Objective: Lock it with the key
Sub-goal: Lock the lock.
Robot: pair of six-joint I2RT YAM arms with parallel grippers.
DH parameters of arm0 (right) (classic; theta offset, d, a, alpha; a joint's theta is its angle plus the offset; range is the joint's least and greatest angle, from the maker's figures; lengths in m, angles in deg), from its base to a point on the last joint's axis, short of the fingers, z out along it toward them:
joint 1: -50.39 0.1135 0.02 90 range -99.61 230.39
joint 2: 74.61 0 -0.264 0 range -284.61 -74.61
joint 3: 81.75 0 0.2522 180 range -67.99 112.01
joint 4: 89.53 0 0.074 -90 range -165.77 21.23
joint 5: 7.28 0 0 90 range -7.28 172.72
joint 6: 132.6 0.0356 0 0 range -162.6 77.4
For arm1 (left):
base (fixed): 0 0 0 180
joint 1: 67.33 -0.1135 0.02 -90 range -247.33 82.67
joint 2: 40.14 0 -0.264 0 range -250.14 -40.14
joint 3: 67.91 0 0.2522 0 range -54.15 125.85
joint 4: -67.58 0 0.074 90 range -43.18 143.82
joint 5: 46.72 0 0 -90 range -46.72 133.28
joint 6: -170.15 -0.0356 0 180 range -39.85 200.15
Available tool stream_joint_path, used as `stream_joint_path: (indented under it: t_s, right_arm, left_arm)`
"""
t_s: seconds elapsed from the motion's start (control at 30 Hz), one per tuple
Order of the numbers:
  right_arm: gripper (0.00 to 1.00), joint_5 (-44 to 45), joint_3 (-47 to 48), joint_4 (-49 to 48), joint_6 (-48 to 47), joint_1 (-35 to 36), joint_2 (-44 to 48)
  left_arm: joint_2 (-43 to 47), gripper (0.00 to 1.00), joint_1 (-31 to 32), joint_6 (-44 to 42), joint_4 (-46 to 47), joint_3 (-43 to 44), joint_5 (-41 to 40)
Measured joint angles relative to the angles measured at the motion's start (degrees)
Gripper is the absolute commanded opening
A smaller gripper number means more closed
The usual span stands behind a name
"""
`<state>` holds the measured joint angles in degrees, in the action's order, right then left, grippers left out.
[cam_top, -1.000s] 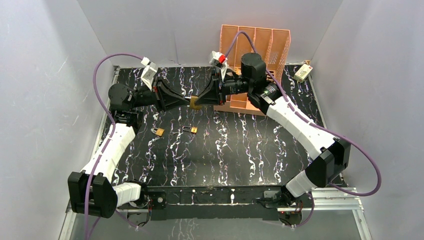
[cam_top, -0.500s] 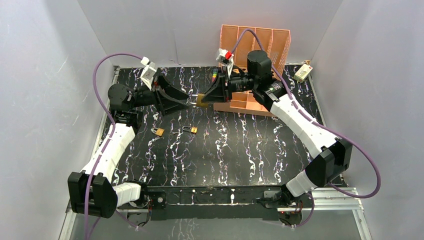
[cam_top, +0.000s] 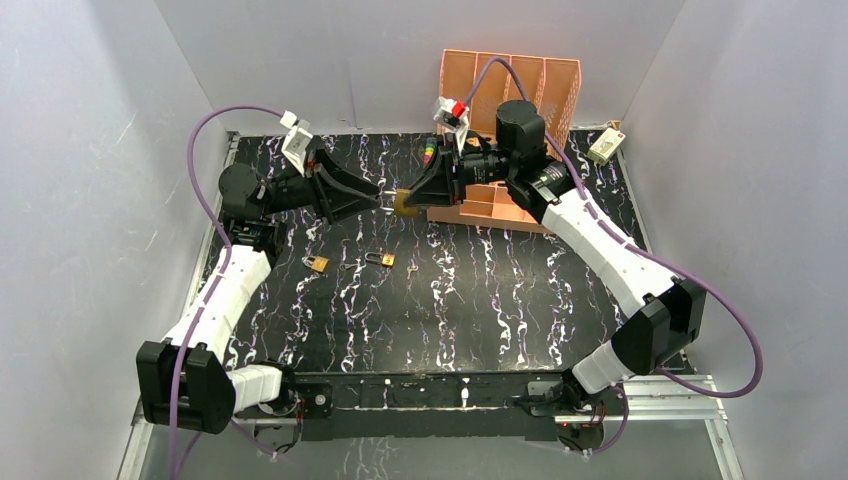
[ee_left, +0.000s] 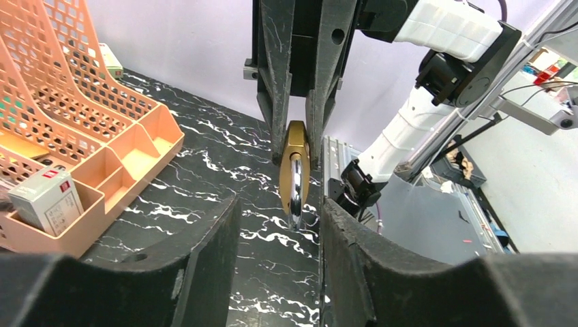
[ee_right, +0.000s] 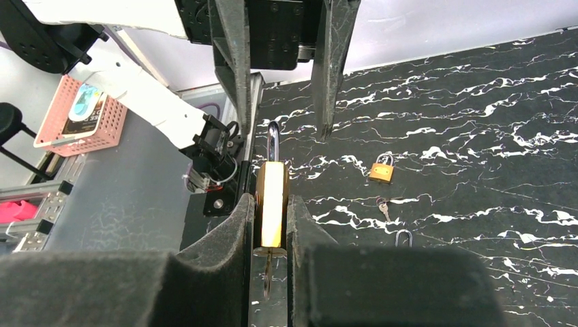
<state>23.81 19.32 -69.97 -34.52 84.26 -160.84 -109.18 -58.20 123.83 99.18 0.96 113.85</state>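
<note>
Meeting in mid-air over the far half of a black, white-veined tabletop [cam_top: 480,310], two robot arms reach toward each other from left and right. The right claw [ee_right: 271,201] is pressed together on the flat sides of a brass padlock [ee_left: 295,153], holding it off the surface with its steel shackle [ee_left: 294,199] aimed at the other arm. What looks like a key [ee_right: 267,276] sticks out of the end of the body opposite the shackle, between the right fingers (only part of it shows). The left claw [ee_left: 279,208] is partly open and holds nothing. Its two fingers sit on either side of the shackle, which lies in the gap between them and appears to touch neither. Whether the shackle is snapped shut cannot be told, since it is seen edge-on. On the tabletop below, nearer the arm bases, lie a small brass padlock [cam_top: 317,263] and, just to its right, a second lock with a loose key [cam_top: 381,259]. An orange mesh rack [cam_top: 510,75] stands at the back edge, just behind the right arm's wrist, and a small white box [cam_top: 606,146] lies near the back right corner.
</note>
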Motion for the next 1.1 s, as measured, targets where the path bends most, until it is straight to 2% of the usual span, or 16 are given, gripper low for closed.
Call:
stream_joint_path:
  t_s: [0.1,0.2,0.5,0.57,0.6,0.63,0.67,0.73,0.77,1.0,1.03,1.1]
  right_arm:
    - [0.0,-0.07,0.0,-0.07,0.55,0.0,0.0]
    - [0.0,0.24,0.0,-0.26,0.74,0.0,0.0]
    - [0.0,-0.52,-0.02,-2.03,1.42,-0.04,-0.02]
    - [0.0,-0.74,-0.02,-2.29,1.51,-0.04,-0.02]
    - [0.0,-0.87,-0.02,-2.49,1.64,-0.04,-0.02]
    - [0.0,-0.92,-0.02,-2.64,1.68,-0.04,-0.04]
    - [0.0,-0.98,-0.02,-2.75,1.73,-0.04,-0.07]
    - [0.0,-0.96,-0.02,-2.84,1.77,-0.04,-0.09]
    - [0.0,-0.61,-0.02,-2.89,1.68,-0.04,-0.13]
    - [0.0,-0.66,-0.02,-2.89,1.07,-0.11,-0.5]
    - [0.08,-0.68,-0.02,-2.89,0.96,-0.11,-0.5]
    - [0.39,-0.61,-0.02,-2.86,0.74,-0.11,-0.57]
  left_arm:
    - [0.0,0.2,0.0,-0.48,-0.33,0.02,-0.81]
    - [0.0,0.15,0.02,-0.68,-0.35,0.15,-0.68]
    - [-0.04,0.44,0.42,-1.38,-0.42,0.35,0.81]
    - [-0.09,0.44,0.48,-1.66,-0.42,0.35,0.94]
    - [-0.09,0.41,0.5,-1.73,-0.44,0.35,0.98]
    - [-0.09,0.32,0.5,-1.77,-0.44,0.35,1.01]
    - [-0.09,0.16,0.5,-1.92,-0.44,0.35,1.01]
    - [-0.09,0.03,0.5,-2.08,-0.55,0.35,1.05]
    - [-0.09,0.0,0.52,-2.14,-0.55,0.35,1.36]
    - [-0.2,0.0,0.76,-3.32,-0.74,0.37,1.49]
    - [-0.2,0.0,0.76,-3.5,-0.79,0.37,1.49]
    - [-0.2,0.0,0.76,-3.69,-0.83,0.37,1.53]
